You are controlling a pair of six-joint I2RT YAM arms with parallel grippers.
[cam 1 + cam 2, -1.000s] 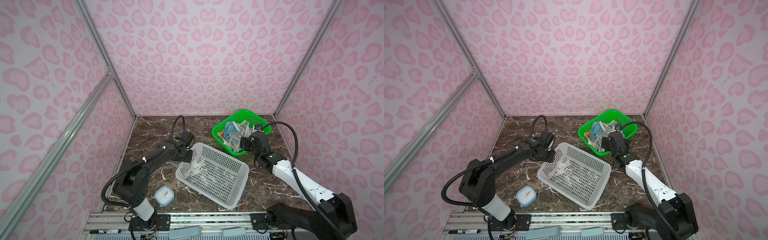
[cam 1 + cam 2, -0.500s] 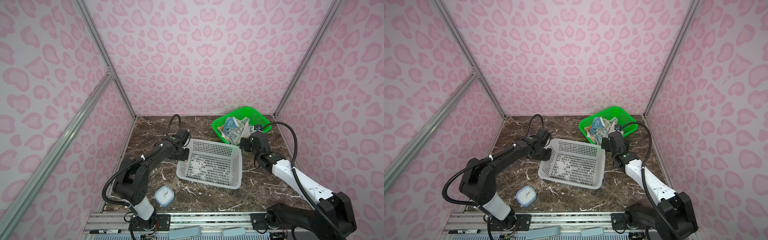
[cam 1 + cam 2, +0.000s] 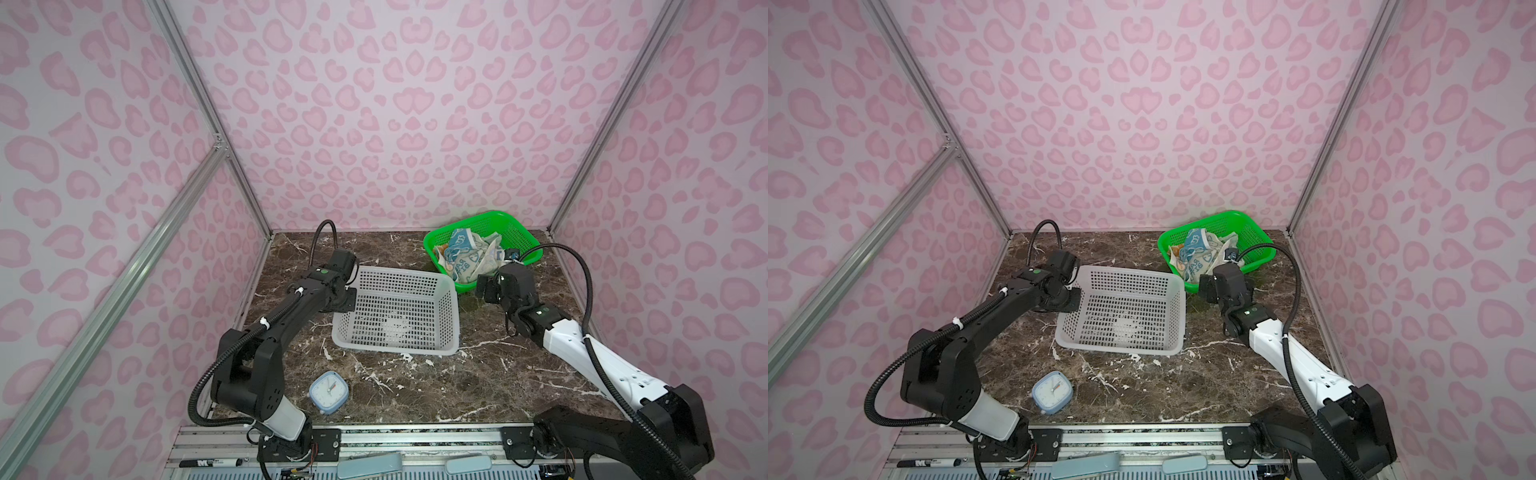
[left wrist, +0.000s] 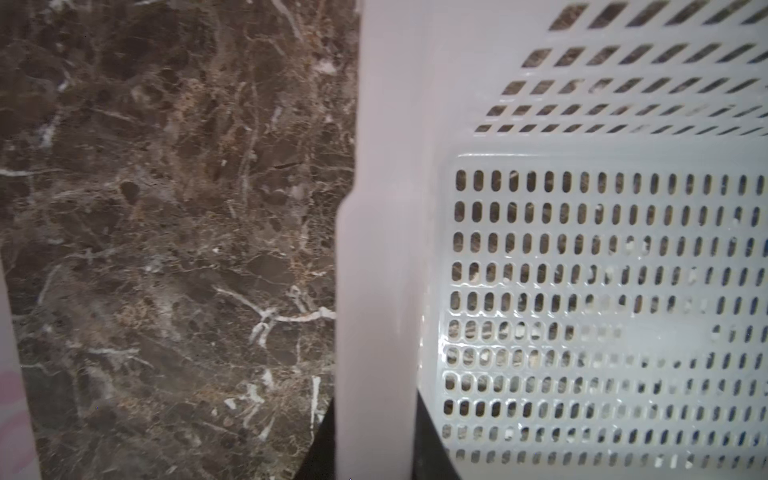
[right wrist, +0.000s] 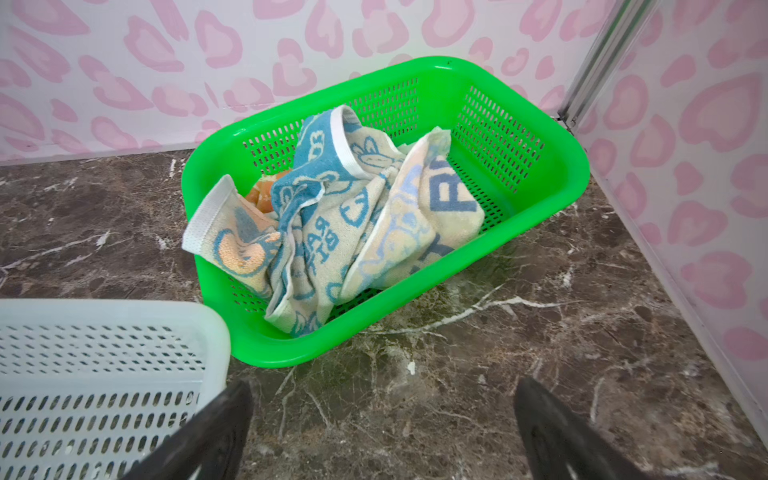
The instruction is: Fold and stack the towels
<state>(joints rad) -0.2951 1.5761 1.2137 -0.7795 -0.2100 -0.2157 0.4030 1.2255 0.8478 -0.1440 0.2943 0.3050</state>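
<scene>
Right gripper [image 5: 382, 434] is hovering spread wide by green basket [image 5: 282, 353]; towels [image 5: 332, 224] are lying limp and crumpled, so grab a hemmed corner; left gripper [image 3: 348, 300] is seemingly pinching white basket [image 3: 395, 348] rim.

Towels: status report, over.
Left end effector clamped on white basket rim; right end effector open, short of green basket. Towels bunched in green basket, unfolded. White basket close beside it, nothing over them.
</scene>
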